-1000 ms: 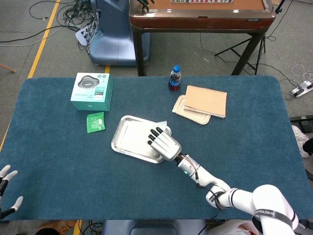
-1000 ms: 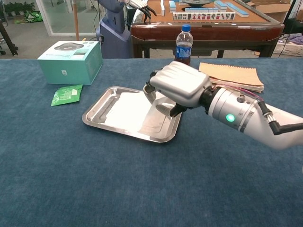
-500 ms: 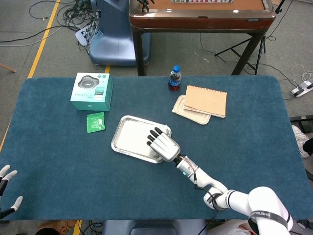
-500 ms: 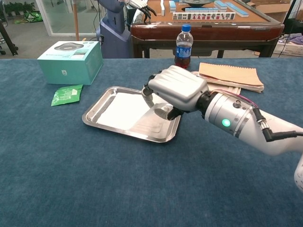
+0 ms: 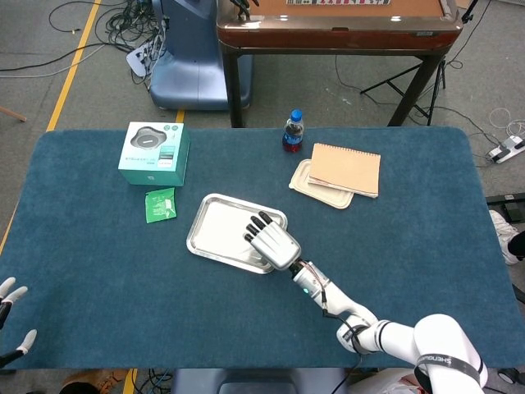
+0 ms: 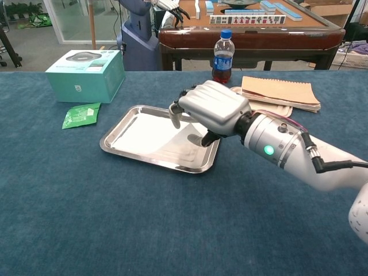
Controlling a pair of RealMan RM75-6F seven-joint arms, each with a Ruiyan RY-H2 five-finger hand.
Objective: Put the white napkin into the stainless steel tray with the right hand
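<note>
Right hand (image 6: 213, 109) hovers palm-down over the near-right end of the stainless steel tray (image 5: 215, 222), fingers curled, grip state unclear; white napkin not clearly visible, likely hidden beneath the hand inside the tray; left hand (image 5: 8, 322) far off at the worktop's left edge.

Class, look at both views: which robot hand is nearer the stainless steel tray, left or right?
Right. The right robot hand hovers over the stainless steel tray, above its right end. The left robot hand is at the table's near-left edge, far from it.
</note>
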